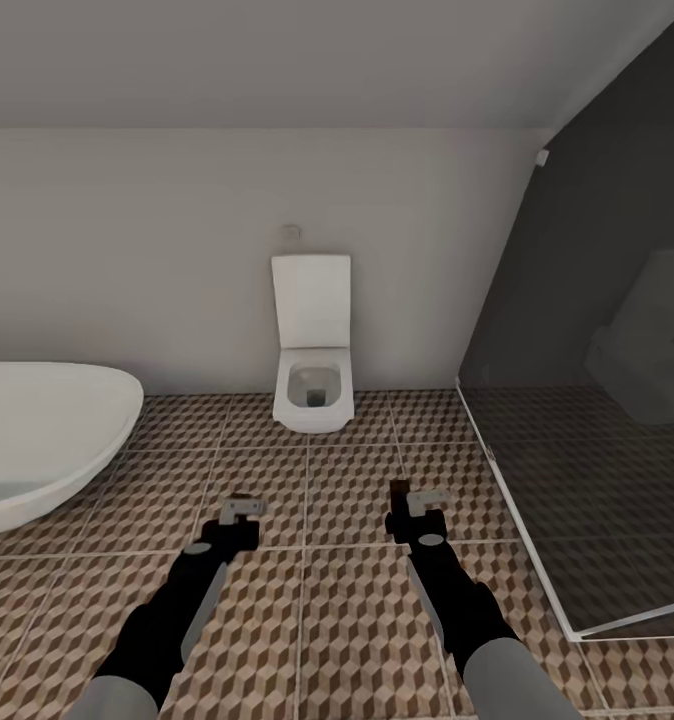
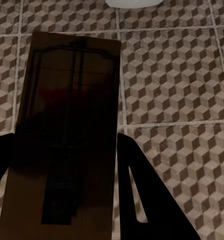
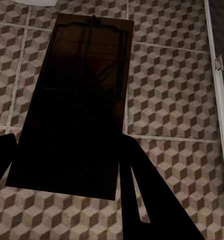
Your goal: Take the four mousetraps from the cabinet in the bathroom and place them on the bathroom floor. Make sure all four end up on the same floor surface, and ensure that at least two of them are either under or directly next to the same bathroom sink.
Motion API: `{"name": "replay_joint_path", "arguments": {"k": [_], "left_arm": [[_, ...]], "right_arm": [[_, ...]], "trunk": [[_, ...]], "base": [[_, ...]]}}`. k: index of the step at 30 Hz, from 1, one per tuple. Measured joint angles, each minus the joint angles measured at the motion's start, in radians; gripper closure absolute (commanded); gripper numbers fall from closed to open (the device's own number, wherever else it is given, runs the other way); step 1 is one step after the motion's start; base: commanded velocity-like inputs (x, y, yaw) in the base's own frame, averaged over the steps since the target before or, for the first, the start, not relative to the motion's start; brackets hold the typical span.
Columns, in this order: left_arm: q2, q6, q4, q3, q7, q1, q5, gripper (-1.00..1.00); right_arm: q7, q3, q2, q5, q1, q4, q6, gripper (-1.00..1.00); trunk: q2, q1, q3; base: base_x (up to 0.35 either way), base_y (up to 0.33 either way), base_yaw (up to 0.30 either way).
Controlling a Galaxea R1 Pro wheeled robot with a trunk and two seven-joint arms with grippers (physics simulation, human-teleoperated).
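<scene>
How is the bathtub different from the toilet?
The bathtub is wide, low and rounded, while the toilet is narrow and boxy with straight edges. The bathtub sits at the left and is cut off by the picture's edge; the toilet stands whole against the back wall in the middle. The toilet has a raised lid standing upright; the bathtub has none. Both are white and stand over the same cube-patterned floor.

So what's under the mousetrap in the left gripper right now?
Patterned bathroom floor tiles lie below the mousetrap held by the left gripper; the patch directly beneath the board is covered.
</scene>
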Motion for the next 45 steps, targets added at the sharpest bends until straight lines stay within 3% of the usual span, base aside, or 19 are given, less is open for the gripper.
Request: {"name": "replay_joint_path", "arguments": {"k": [9,14,17,28,45], "left_arm": [[0.003,-0.048,0.024,-0.001,-0.001,0.0,0.0,1.0],[0.003,-0.189,0.082,-0.001,-0.001,0.0,0.0,1.0],[0.003,-0.233,0.099,-0.001,-0.002,0.0,0.0,1.0],[0.003,-0.25,0.065,-0.029,0.001,0.0,-0.001,1.0],[0.001,-0.249,0.056,-0.031,0.003,0.001,0.0,1.0]], "right_arm": [[0.001,0.0,0.0,0.0,0.0,0.003,-0.004,1.0],[0.001,0.003,0.0,0.0,0.0,0.005,-0.006,1.0],[0.002,0.004,0.0,0.0,0.0,0.005,-0.006,1.0],[0.002,0.005,0.0,-0.001,0.0,0.007,-0.006,1.0],[0.002,0.006,0.0,0.0,0.0,0.008,-0.006,1.0]], "trunk": [[-0.063,0.035,-0.028],[-0.098,0.054,-0.044],[-0.119,0.065,-0.053],[-0.196,0.107,-0.088],[-0.316,0.173,-0.141]], "base": [[0.0,0.0,0.0],[0.0,0.0,0.0],[0.0,0.0,0.0],[0.0,0.0,0.0],[0.0,0.0,0.0]]}}
